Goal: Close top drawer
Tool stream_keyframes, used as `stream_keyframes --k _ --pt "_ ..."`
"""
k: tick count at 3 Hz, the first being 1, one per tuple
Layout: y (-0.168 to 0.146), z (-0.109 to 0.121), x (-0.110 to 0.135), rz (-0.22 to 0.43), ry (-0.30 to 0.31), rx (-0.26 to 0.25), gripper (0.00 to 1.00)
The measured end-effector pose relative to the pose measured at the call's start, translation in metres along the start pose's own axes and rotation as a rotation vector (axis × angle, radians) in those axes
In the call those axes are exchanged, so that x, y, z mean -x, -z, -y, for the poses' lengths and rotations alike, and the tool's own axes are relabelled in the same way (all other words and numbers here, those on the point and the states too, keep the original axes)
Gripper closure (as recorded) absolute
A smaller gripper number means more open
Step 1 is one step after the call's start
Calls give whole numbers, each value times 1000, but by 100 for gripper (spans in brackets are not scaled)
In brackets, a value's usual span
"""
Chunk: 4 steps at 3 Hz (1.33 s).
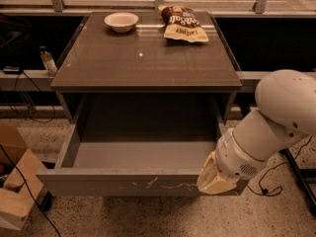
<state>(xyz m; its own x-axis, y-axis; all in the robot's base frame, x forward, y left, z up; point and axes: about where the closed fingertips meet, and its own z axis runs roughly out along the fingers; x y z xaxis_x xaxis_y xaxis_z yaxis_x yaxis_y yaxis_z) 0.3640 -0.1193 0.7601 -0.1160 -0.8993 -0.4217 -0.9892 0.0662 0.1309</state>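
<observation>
Cream claw [215, 181] at pale-scratched grey-brown drawer [118, 183]

The gripper [217, 180] looks like pale yellow matt plastic. It sits at the right end of the top drawer [113, 181] front. That front, just left of the jaws, is dull grey-brown board with pale rough scratches [158, 184]. The arm [281, 112] behind the jaws is smooth white plastic. Far past the jaws, the cabinet top [143, 63] is shiny, the bowl [122, 21] is smooth and white, and the chip bag [183, 24] is glossy and crinkly.
</observation>
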Motion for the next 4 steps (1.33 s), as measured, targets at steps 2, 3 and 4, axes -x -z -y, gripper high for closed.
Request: stream_keyframes --k 2,3,4 --pt "-59 11 -10 14 -58 40 100" --pt "-96 34 -19 40 -63 53 100" --pt "-107 46 -25 51 -67 51 100"
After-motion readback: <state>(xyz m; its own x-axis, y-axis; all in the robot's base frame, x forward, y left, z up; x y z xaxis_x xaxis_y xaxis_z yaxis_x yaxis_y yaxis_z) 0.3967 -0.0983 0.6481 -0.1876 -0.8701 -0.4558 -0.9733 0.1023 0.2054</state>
